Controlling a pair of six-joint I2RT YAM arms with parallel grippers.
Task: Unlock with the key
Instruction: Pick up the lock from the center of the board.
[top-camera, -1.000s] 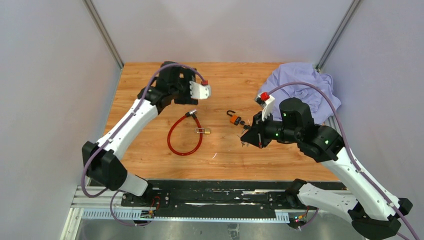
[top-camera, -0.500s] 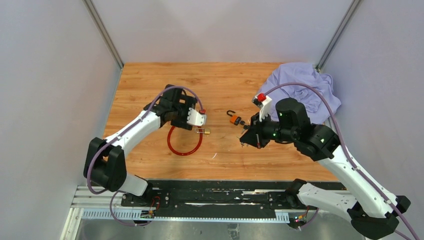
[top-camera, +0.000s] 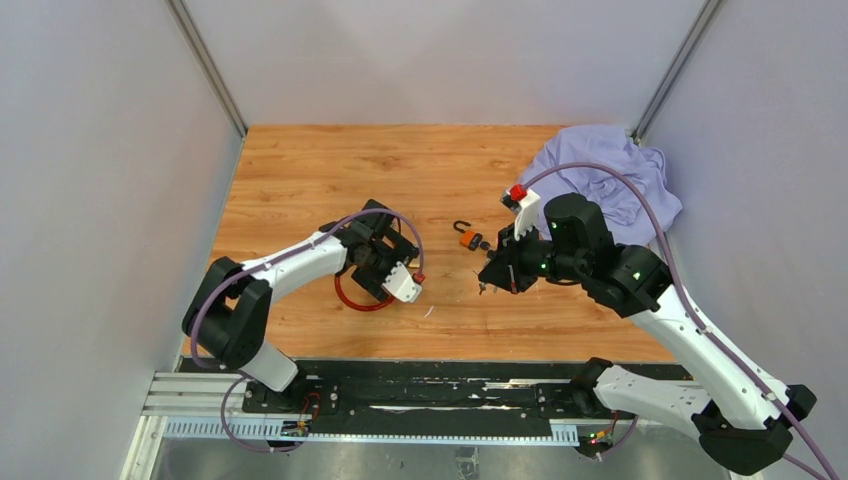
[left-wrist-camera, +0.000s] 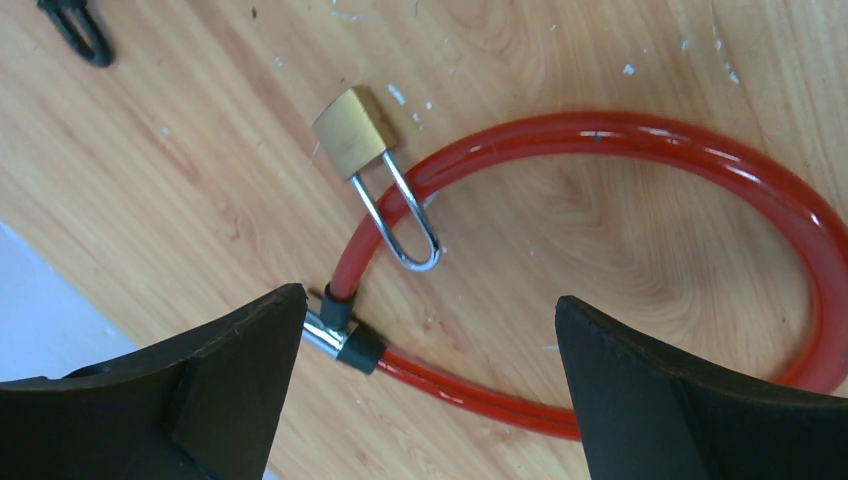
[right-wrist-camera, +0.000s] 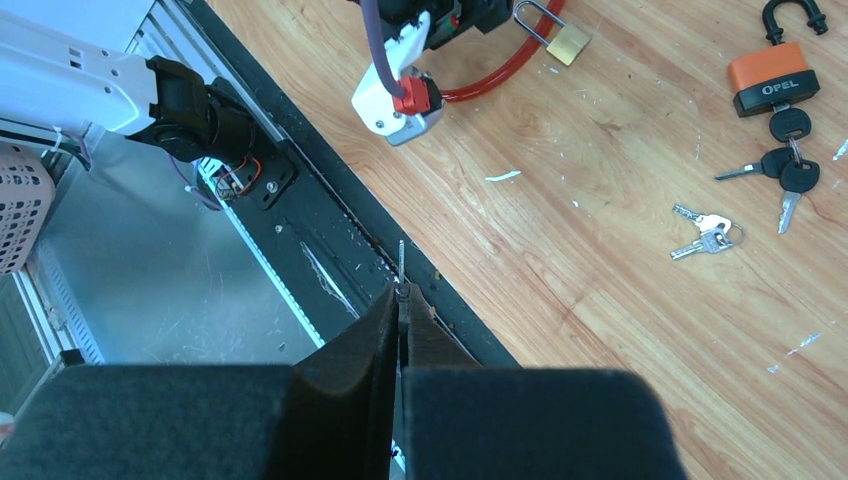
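A small brass padlock (left-wrist-camera: 352, 132) with a closed steel shackle lies on the wooden table against a red cable loop (left-wrist-camera: 640, 135). My left gripper (left-wrist-camera: 428, 322) hangs open just above them, one finger (left-wrist-camera: 230, 380) by the cable's metal joint, the other finger (left-wrist-camera: 680, 400) over the cable. My right gripper (right-wrist-camera: 400, 297) is shut on a thin key (right-wrist-camera: 401, 262) whose blade sticks out past the fingertips. In the top view the right gripper (top-camera: 487, 283) hovers right of the left gripper (top-camera: 375, 268).
An orange padlock (right-wrist-camera: 772, 80) with its shackle open lies with a bunch of black-headed keys (right-wrist-camera: 790, 165). Two loose silver keys (right-wrist-camera: 705, 232) lie near it. A lilac cloth (top-camera: 610, 180) is heaped at the far right. The black rail (top-camera: 420, 385) runs along the near edge.
My left arm swung from the far left toward the near side and came down over the red cable and brass padlock. The right gripper barely moved, still shut on the key.
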